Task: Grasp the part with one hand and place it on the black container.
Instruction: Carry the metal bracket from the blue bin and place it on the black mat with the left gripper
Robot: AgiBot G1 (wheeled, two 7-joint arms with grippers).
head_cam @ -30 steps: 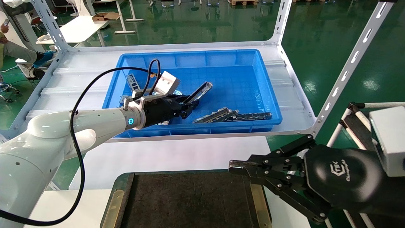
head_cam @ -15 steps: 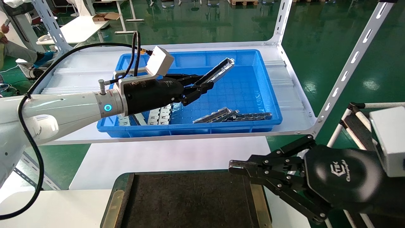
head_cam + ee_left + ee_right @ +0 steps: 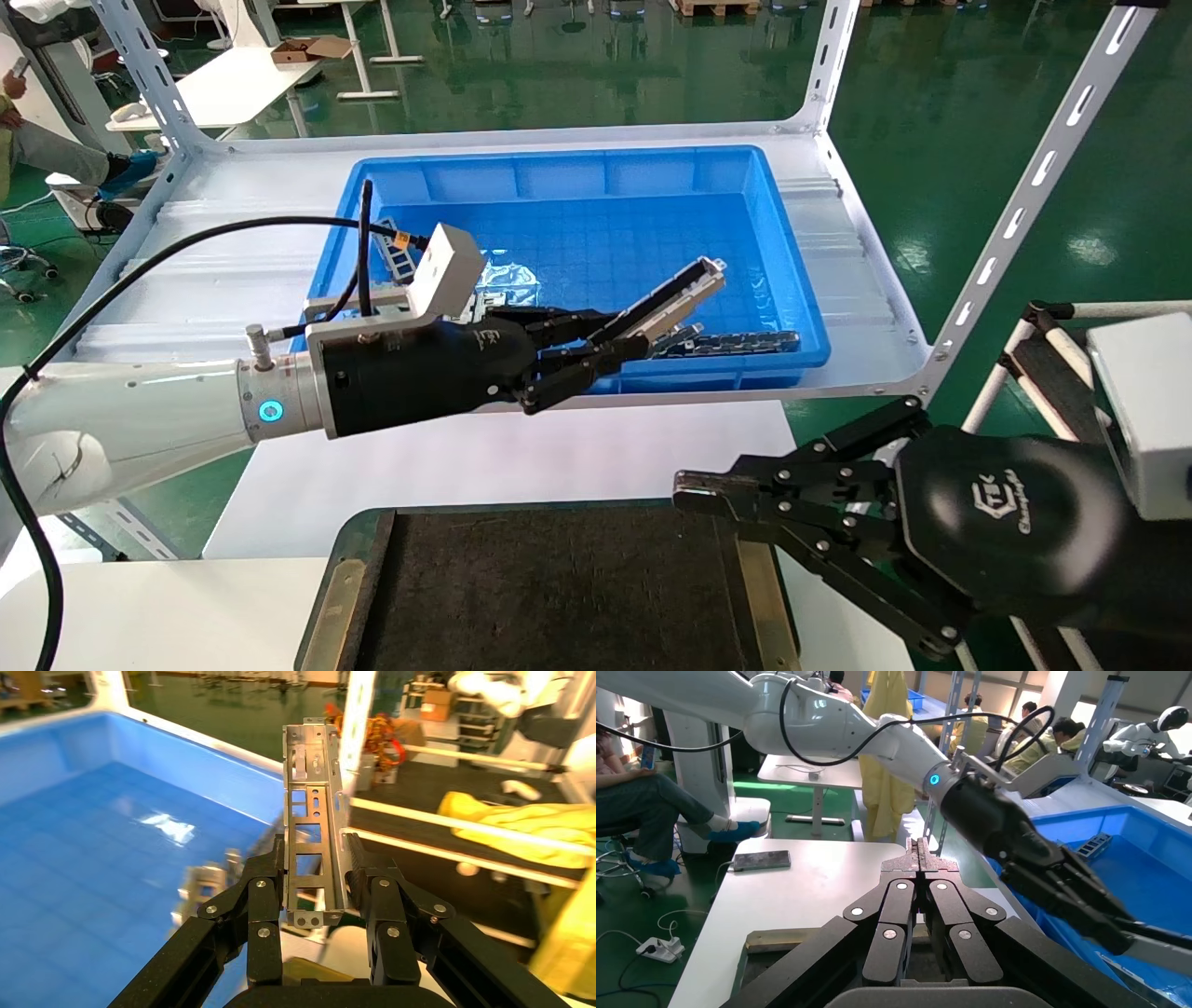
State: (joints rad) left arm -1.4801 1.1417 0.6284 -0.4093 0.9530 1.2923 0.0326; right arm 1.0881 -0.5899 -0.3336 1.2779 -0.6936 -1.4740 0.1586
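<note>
My left gripper (image 3: 596, 349) is shut on one end of the part (image 3: 672, 300), a long silver-grey channel strip with rectangular cutouts. It holds the part in the air over the front rim of the blue bin (image 3: 801, 289). In the left wrist view the part (image 3: 313, 811) stands between the two fingers (image 3: 261, 881), clamped near its lower end. The black container (image 3: 549, 596) lies below and nearer me, with brass side strips. My right gripper (image 3: 684, 489) is shut and empty, parked at the container's far right corner; it also shows in its own wrist view (image 3: 919, 855).
The blue bin holds more strips (image 3: 736, 343) at its front right and pale stamped plates (image 3: 396, 247) at its left, on a white rack shelf (image 3: 857, 270) with slanted posts. A white table top (image 3: 503, 457) lies between rack and container.
My left gripper lifted the part out of the bin, up and back, then swung it toward me over the bin's front rim. The right gripper has not moved.
</note>
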